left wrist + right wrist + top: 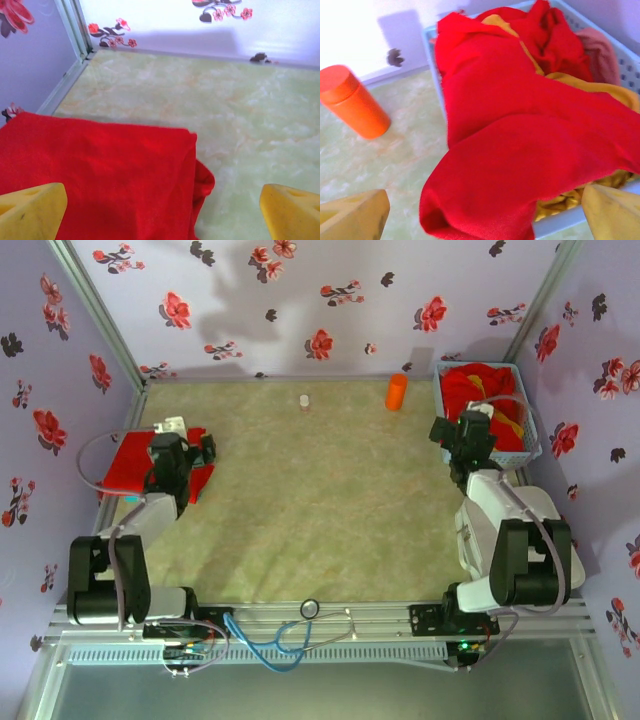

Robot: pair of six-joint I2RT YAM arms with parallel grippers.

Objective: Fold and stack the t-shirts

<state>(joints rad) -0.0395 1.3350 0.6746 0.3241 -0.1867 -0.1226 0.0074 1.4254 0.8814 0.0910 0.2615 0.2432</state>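
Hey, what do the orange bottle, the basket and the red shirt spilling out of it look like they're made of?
Orange bottle: probably plastic, smooth and evenly coloured with a dull sheen.
Basket: likely moulded plastic, judging by its pale blue lattice wall.
Red shirt: soft matte cloth, perhaps a cotton knit, since it drapes in loose folds.

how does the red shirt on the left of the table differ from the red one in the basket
The left shirt lies folded flat, with straight edges, on the table; the basket shirt is a crumpled heap spilling over the rim of the basket. The left shirt shows only red; the basket shirt is tangled with yellow cloth. Both are bright red cloth.
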